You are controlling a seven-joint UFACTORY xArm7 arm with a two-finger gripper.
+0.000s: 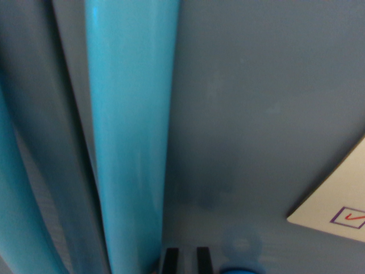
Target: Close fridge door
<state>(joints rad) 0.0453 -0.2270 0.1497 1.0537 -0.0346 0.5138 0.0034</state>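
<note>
The grey fridge door fills the wrist view from very close. A glossy cyan bar handle runs from top to bottom down the door, left of centre. Left of it a dark seam separates this door from a second grey panel, which has its own cyan handle at the view's left edge. My gripper is at the bottom edge, just to the right of the main handle's lower end. Only two black fingertips show, close together with a narrow gap and nothing between them.
A white paper label with a red tick in a purple box is stuck on the door at the lower right. A small blue round part peeks in at the bottom edge, and its faint reflection shows on the door above it.
</note>
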